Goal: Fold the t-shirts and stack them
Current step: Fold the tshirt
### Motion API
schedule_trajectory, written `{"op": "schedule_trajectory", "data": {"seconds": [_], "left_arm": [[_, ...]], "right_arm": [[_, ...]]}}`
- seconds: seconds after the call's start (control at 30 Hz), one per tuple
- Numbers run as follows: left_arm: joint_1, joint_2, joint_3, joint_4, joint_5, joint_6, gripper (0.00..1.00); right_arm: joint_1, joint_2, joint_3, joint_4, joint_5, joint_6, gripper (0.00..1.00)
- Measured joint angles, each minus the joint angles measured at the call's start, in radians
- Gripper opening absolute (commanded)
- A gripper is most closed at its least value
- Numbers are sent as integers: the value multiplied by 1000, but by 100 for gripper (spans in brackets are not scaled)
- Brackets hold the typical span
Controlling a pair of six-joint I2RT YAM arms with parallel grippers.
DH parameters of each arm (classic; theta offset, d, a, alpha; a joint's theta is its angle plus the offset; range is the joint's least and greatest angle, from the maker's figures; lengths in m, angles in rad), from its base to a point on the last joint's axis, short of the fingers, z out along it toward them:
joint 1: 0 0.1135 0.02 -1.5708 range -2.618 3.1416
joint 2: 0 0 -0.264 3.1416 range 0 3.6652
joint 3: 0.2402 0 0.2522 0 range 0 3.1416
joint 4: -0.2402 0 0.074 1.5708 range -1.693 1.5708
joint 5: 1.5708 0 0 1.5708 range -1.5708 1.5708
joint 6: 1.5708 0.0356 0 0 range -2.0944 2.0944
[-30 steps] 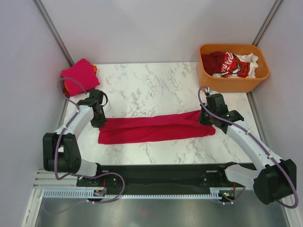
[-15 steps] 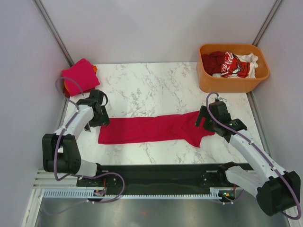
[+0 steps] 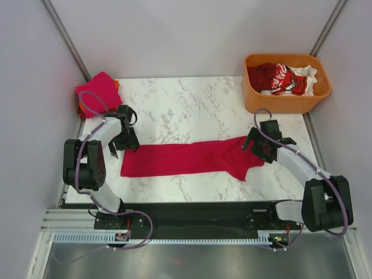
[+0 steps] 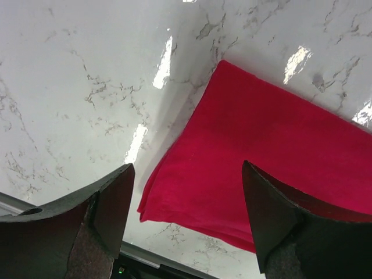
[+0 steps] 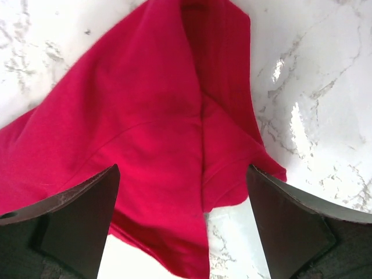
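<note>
A strip-folded crimson t-shirt [image 3: 192,158] is left with an untidy right end

The shirt is laid as a long band across the near half of the marble desk [image 3: 186,104], with the left gripper [image 3: 123,143] poised over its left end and the right gripper [image 3: 258,146] over its right end, both spread wide and nothing held. The left end is squared, but the right end is rumpled and a flap is trailed toward the near edge. If the next fold is taken without smoothing, a crooked, bulky packet is likely. On the glossy desk the cloth could also be slid rather than pinched. A folded pink-red shirt [image 3: 99,93] is kept at the far left corner, and unfolded shirts [image 3: 283,78] are held in an orange tub [image 3: 285,102] at the far right. The desk is enclosed by plain pale walls [image 3: 186,35].
</note>
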Motion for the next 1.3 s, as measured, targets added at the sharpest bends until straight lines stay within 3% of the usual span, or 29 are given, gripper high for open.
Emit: {"op": "schedule_trajectory", "data": {"seconds": [0.2,0.3,0.33,0.37,0.4,0.43,0.63,0.7,0.77,0.8,0.83,0.87,0.9,1.0,1.17,1.3], "left_arm": [[0,102,34,7,4,-5,81],[0,122,42,3,8,-7,81],[0,126,46,0,8,-7,24],[0,128,47,0,14,-23,17],[0,132,47,6,24,-30,2],[0,143,47,10,28,-37,2],[10,126,23,27,55,-80,2],[16,61,-46,65,82,-116,2],[18,-31,-143,85,117,-159,2],[17,-73,-190,81,136,-180,7],[18,-110,-229,80,157,-196,12],[17,-138,-254,77,170,-208,17],[16,-168,-280,76,189,-221,46],[15,-243,-346,88,264,-253,79],[6,-362,-434,113,366,-273,80],[5,-439,-449,118,370,-285,75]], "right_arm": [[-14,74,-53,72,-46,14,92],[-14,113,-55,124,-64,13,61],[-16,128,-52,144,-68,12,34],[-16,145,-50,166,-75,9,26],[-16,168,-48,188,-86,16,19],[-16,187,-43,203,-96,24,11],[-16,354,106,233,-138,21,0],[-15,452,227,213,-139,1,0],[-15,546,348,194,-131,-25,19],[-15,587,406,188,-126,-40,42],[-15,617,449,182,-115,-47,78],[-15,645,500,167,-99,-57,88],[-13,656,537,147,-88,-66,95],[0,632,550,81,-8,-109,98],[-10,460,391,55,72,-142,94],[-22,315,281,61,61,-131,87]]}}
